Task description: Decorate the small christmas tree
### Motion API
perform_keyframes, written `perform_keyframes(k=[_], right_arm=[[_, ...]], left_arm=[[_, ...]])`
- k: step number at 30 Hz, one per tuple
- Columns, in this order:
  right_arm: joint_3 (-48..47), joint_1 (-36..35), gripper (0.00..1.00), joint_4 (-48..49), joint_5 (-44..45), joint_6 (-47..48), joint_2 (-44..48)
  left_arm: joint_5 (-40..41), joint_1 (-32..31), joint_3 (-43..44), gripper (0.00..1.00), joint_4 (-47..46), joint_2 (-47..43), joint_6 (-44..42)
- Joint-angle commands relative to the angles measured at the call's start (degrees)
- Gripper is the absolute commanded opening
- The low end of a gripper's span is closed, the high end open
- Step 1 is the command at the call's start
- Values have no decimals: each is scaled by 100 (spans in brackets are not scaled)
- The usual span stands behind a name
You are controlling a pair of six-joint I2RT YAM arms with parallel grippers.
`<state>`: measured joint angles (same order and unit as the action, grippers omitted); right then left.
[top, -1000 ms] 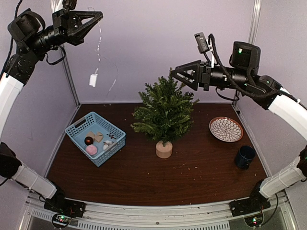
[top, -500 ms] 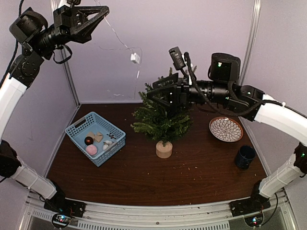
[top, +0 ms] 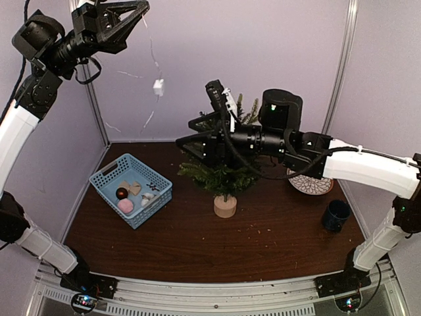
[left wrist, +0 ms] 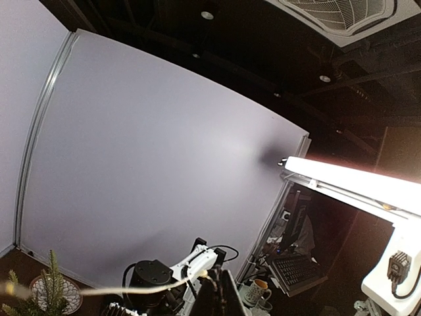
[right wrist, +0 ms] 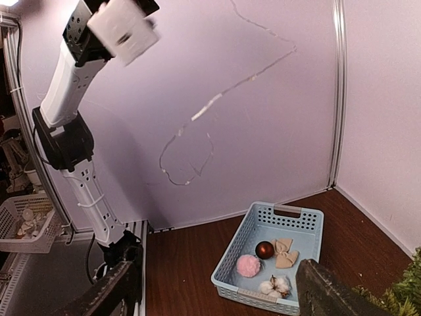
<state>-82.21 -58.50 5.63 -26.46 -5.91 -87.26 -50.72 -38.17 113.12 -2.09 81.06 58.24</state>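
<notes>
The small christmas tree (top: 227, 176) stands mid-table on its pale wooden base (top: 225, 206); my right arm crosses in front of it and hides much of it. My right gripper (top: 185, 131) is open and empty, just left of the tree and above the table. In the right wrist view (right wrist: 217, 280) its fingers frame the blue basket (right wrist: 273, 253). My left gripper (top: 139, 8) is high at the back left, shut on a thin light string (top: 152, 56) with a white box (top: 158, 87) dangling. The string (left wrist: 145, 288) also shows in the left wrist view.
The blue basket (top: 130, 189) at the left holds a dark red ball (top: 122, 193), a pink pompom (top: 125, 206), a beige bow (top: 134, 188) and a cotton puff (top: 147, 197). A patterned plate (top: 316, 184) and a dark mug (top: 336, 215) sit at the right.
My right arm has swung left, from beside the tree's top to across its front. The white box has swung on the string, right and then back left.
</notes>
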Motion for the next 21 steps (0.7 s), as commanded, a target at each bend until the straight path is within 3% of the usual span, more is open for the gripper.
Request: perform_keyframes(k=[1,8,12,18,21], right_arm=[[-85,-94,87,536,167,104,-251],[-266,-207,94,881,309,190,-630],[-438,-261,93,938,250,187,-858],[-567,-360,75,1000,136,269,-959],[-623,-414,51,1007,87,331,-983]], left_arm=[[110,-32,48,0,-347,-2,34],[135,-39,-62,0,-489,-49,88],[154,-41,-131,0,-545,-92,101],[229,-38,-309,0,-560,-219,23],[302,-41,-426,0,-614,-266,6]])
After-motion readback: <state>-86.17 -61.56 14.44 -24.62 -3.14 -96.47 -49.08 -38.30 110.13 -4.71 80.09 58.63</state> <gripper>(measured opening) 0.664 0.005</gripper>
